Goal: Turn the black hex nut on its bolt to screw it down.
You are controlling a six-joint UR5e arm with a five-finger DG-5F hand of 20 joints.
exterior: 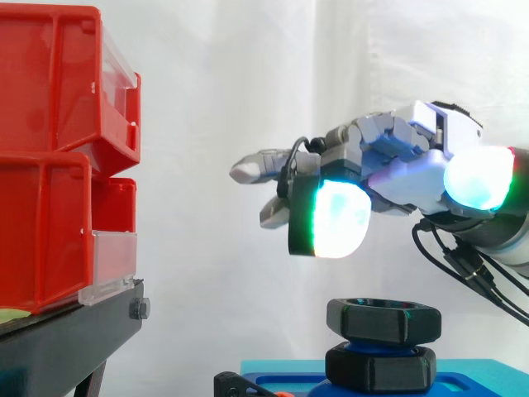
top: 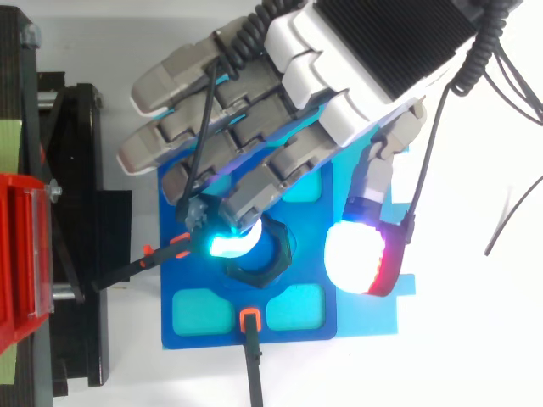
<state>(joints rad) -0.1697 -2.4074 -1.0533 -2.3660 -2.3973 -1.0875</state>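
Observation:
The black hex nut (exterior: 383, 320) sits high on a blue bolt, above a second black nut (exterior: 380, 366) on the blue fixture plate (top: 204, 335). From above, the upper nut (top: 259, 275) is partly covered by a finger. My hand (exterior: 405, 169) hovers over the nut with a clear gap and touches nothing. Most fingers reach out straight to the left. One bends down, and its white-green pad (exterior: 339, 219) hangs above the nut's left side. The thumb pad (top: 361, 259) glows white and red to the right of the nut. The hand is open and holds nothing.
Red bins (exterior: 50, 165) are stacked on a black stand (exterior: 66, 339) at the left, close to the fingertips' height. Black clamps with orange tips grip the plate's left edge (top: 161, 252) and front edge (top: 249, 320). A white curtain hangs behind.

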